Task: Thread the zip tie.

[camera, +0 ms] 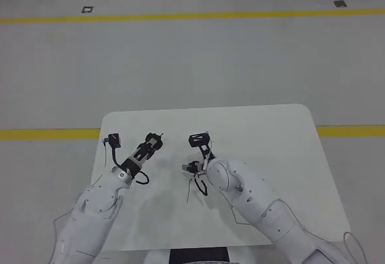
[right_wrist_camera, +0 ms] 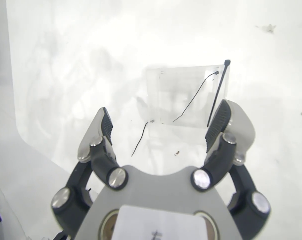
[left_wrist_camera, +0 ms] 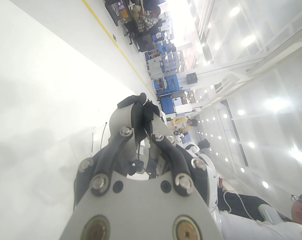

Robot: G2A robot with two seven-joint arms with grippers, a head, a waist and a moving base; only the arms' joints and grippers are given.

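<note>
The right pincer (right_wrist_camera: 163, 112) is spread wide and hangs low over the white desk (right_wrist_camera: 66, 51), holding nothing. Between its 2 ribbed pads (right_wrist_camera: 217, 122) stands a clear block (right_wrist_camera: 181, 88). The black zip tie (right_wrist_camera: 218, 93) leans on the block's edge, its square head up and its tail end down just beside 1 pad; whether it touches the pad cannot be told. A thinner black strand (right_wrist_camera: 193, 96) shows through the block, and another strand (right_wrist_camera: 139, 138) lies on the desk just beside it.

In the top view the left pincer (camera: 157, 138) sits at about 10 o'clock from the right pincer (camera: 190, 169), near it but apart. Its fingers (left_wrist_camera: 137, 106) are pressed together, and nothing can be made out between them.
</note>
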